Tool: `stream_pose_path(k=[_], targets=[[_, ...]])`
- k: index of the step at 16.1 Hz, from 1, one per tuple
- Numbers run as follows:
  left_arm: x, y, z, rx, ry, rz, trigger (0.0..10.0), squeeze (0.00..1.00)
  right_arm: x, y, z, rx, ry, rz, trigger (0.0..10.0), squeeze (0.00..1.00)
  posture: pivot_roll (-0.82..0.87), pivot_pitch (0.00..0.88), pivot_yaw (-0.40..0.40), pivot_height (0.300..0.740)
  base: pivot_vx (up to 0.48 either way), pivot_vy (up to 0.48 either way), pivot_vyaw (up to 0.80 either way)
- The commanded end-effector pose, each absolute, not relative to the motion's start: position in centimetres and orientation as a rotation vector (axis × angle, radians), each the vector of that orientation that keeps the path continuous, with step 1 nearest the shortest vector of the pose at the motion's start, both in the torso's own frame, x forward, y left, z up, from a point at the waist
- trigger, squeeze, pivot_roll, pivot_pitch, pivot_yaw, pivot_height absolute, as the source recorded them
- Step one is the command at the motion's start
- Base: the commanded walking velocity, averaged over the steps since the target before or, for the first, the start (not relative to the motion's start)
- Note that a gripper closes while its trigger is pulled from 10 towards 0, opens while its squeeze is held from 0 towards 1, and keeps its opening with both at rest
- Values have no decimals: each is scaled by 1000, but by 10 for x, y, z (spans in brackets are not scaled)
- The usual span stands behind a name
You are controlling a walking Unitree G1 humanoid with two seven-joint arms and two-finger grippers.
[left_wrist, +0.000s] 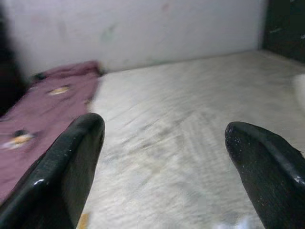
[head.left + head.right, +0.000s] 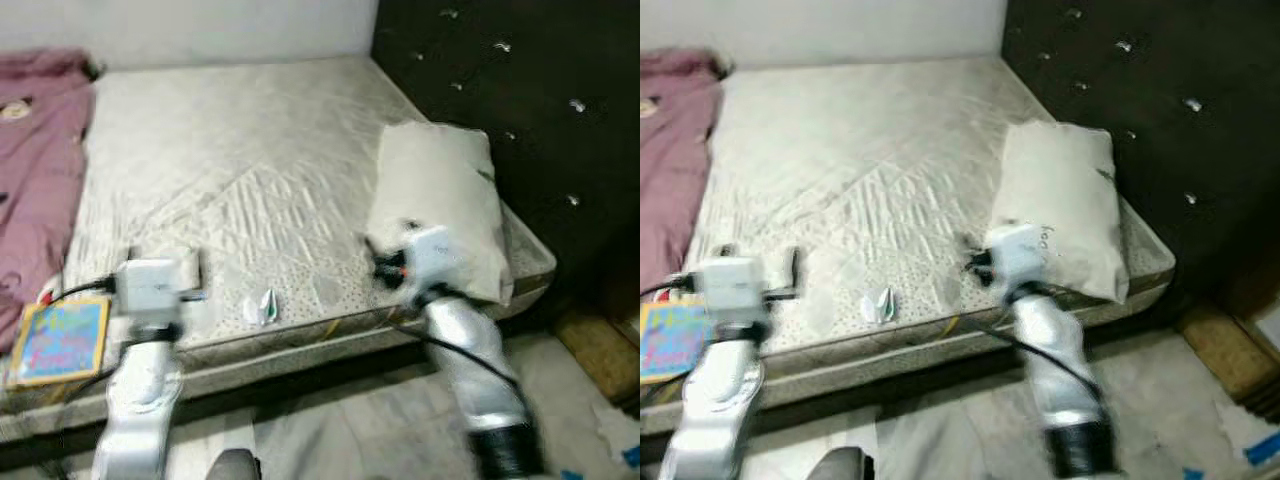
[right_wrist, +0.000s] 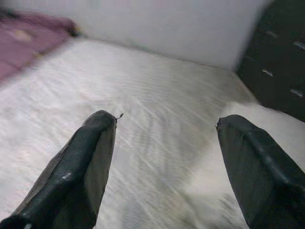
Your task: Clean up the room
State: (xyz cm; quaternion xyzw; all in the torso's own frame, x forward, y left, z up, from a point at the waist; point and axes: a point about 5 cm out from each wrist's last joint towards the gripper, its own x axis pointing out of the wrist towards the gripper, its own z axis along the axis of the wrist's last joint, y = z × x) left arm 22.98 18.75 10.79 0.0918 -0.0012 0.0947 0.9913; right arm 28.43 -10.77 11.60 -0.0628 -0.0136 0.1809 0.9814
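Left eye view: your left gripper and right gripper gape empty, so you may brush the pillow at 2 o'clock off the bed.

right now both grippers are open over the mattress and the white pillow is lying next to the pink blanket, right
Not quite. Both grippers, left gripper and right gripper, are open over the mattress, but the white pillow lies on the opposite side from the pink blanket, against the dark headboard. The left eye view shows this.
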Motion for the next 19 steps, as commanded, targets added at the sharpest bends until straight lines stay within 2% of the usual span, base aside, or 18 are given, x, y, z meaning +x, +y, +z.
stream_pose_path(k=[1, 4, 8, 19], targets=[[232, 180, 113, 169, -26, 160, 10000, 0, 284, -119, 115, -140, -19, 336, 10000, 0, -21, 0, -69, 740, 0, 0, 800], [232, 177, 113, 160, -32, 129, 10000, 0, 284, -122, 115, -132, -22, 319, 10000, 0, -28, 0, -66, 740, 0, 0, 767], [233, 176, 114, 146, -38, 107, 10000, 0, 285, -127, 116, -132, -25, 290, 10000, 0, -33, 0, -65, 740, 0, 0, 0], [233, 176, 114, 143, -42, 87, 10000, 0, 285, -124, 115, -125, -28, 296, 10000, 0, -32, 0, -61, 740, 300, 0, 0]])
